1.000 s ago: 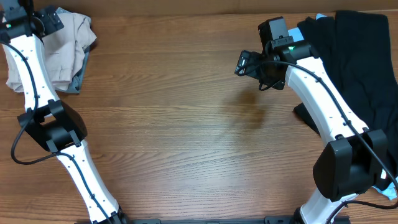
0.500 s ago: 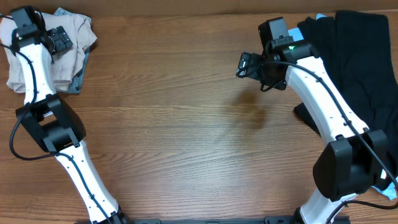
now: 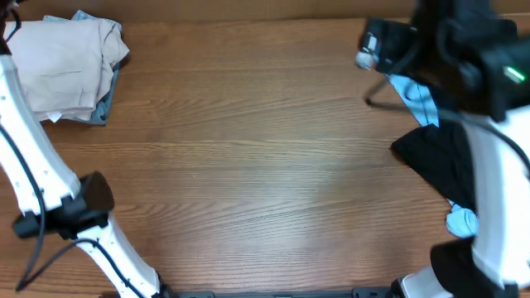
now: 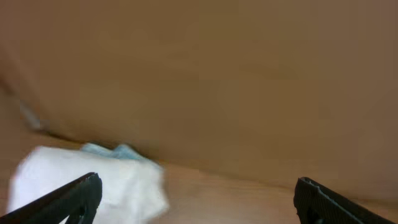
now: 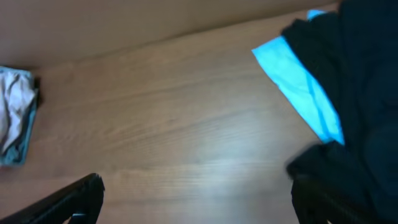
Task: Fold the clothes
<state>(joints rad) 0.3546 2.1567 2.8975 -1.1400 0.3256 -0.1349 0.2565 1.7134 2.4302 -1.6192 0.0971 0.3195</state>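
Note:
The beige shorts [image 3: 62,70] lie folded at the table's far left corner on a grey-blue piece [image 3: 104,112]. They show blurred in the left wrist view [image 4: 81,183] and small in the right wrist view [image 5: 15,112]. A black garment [image 3: 435,157] lies at the right with a light-blue piece [image 3: 414,95] beside it; both show in the right wrist view, black [image 5: 357,87] and light-blue [image 5: 298,87]. My left gripper [image 4: 196,199] is open and empty, high above the table. My right gripper [image 5: 196,193] is open and empty, above bare wood left of the black garment.
The right arm [image 3: 480,74] is raised close to the overhead camera and hides much of the right pile. Another pale blue bit [image 3: 461,222] lies by the right arm's base. The left arm [image 3: 33,165] runs along the left edge. The table [image 3: 265,165] is brown wood.
The left gripper has lifted off the beige pile and left the overhead view. The right arm has risen toward the camera and swung right over the black garment.

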